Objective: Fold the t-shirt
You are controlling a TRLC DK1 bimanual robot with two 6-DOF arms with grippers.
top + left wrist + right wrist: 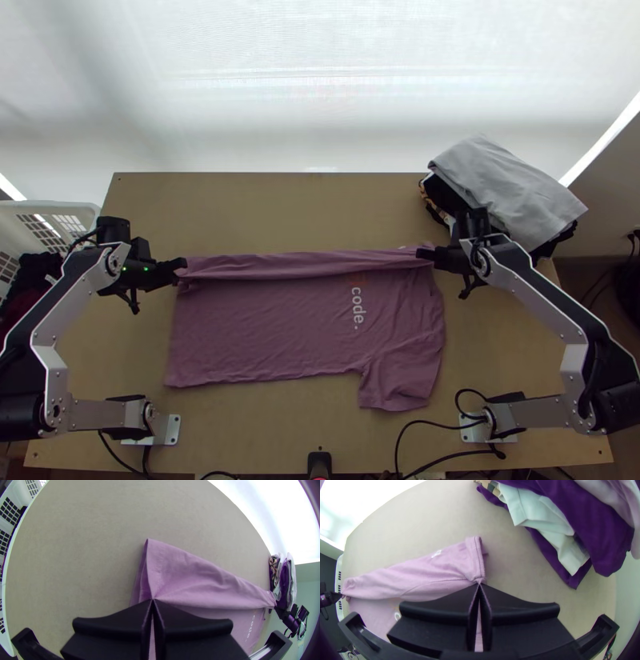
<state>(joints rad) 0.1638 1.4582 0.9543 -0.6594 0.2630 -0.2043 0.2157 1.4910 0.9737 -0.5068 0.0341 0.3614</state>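
Note:
The mauve t-shirt [264, 328] lies on the table, its hem end at the left and one sleeve spread at the lower right. Its far part is folded over toward the near edge as a narrow strip. At the strip's left end my left gripper [182, 264] is shut on the cloth; in the left wrist view the closed gripper [152, 600] pinches the shirt's edge [186, 576]. My right gripper [421, 254] holds the strip's other end, near the collar side; in the right wrist view the gripper [479, 583] is shut on a seamed edge of the shirt [436, 573].
A pile of folded clothes [504, 192], grey on top, lies at the table's far right, right behind my right gripper. A white basket [48, 210] with dark cloth stands off the left edge. Bare table [272, 212] lies beyond the shirt.

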